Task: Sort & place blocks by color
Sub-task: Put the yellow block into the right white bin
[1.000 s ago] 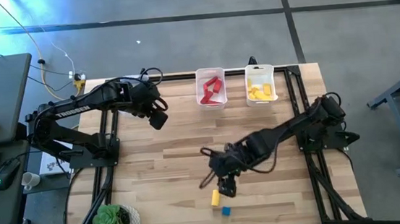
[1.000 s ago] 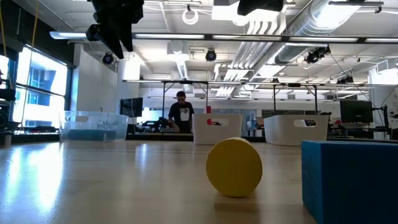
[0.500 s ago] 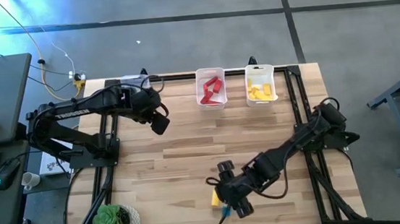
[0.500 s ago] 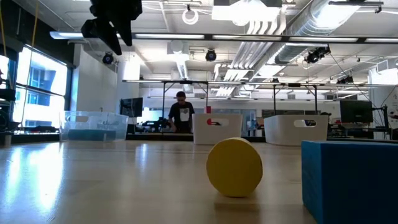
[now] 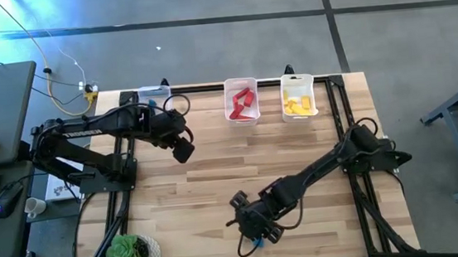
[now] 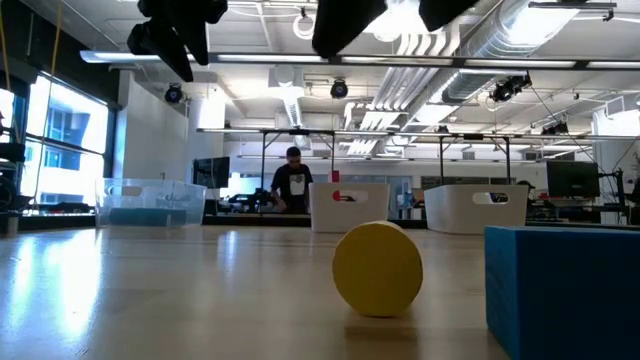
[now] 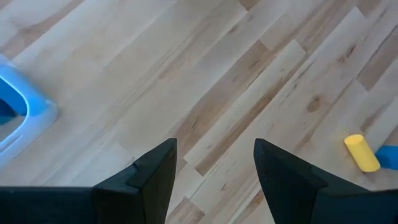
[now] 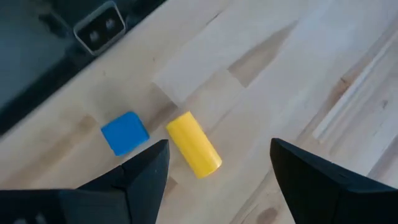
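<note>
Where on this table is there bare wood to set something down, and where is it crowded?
Bare wood spans the middle, between the left pincer and the right pincer, below the red bin and yellow bin. The front edge is crowded: yellow block, blue block, plant.

The wooden tabletop [image 5: 216,167] carries three bins along its far edge: one at the left with blue content [image 5: 154,94], one in the middle with red blocks [image 5: 242,102], and one at the right with yellow blocks [image 5: 297,103]. The left gripper [image 5: 182,150] hangs over the tabletop below the blue bin. The right gripper [image 5: 252,226] is low near the front edge, and a small blue block [image 5: 257,242] shows just beside it. A green plant [image 5: 129,254] stands at the front left corner.
</note>
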You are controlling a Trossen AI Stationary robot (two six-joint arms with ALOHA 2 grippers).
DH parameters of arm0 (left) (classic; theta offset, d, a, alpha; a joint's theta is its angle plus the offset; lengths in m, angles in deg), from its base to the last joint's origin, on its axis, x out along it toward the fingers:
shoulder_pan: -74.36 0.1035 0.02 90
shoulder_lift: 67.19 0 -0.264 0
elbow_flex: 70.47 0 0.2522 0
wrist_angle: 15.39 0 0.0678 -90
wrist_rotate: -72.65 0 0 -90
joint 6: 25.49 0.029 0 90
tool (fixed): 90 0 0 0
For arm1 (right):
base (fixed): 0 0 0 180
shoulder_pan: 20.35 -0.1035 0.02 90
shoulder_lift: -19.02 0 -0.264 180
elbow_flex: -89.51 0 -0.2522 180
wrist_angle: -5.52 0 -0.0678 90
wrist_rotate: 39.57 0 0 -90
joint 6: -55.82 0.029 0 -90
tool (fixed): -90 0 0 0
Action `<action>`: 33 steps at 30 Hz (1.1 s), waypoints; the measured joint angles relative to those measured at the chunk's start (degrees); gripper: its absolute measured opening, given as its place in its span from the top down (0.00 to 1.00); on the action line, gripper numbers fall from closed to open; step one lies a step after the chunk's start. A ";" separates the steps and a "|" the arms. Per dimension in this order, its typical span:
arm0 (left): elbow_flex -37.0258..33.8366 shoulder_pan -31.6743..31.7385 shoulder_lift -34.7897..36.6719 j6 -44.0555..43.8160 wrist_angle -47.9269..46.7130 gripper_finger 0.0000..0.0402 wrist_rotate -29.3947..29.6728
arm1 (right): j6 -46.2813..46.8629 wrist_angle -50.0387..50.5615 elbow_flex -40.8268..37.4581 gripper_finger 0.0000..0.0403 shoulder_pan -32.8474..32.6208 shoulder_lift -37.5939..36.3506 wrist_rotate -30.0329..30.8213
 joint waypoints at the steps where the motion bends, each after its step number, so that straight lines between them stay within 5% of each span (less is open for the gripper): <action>1: 0.00 -0.24 0.00 0.02 0.00 0.50 0.01 | -1.32 -0.26 0.00 0.34 0.09 0.52 -0.51; 22: 0.00 -0.29 -0.02 0.11 0.00 0.50 1.51 | -5.19 -1.52 0.00 0.36 0.35 11.16 -0.31; 33: -0.02 -0.29 -0.04 2.30 0.00 0.50 1.71 | -0.42 -0.92 0.00 0.65 1.51 11.59 -1.16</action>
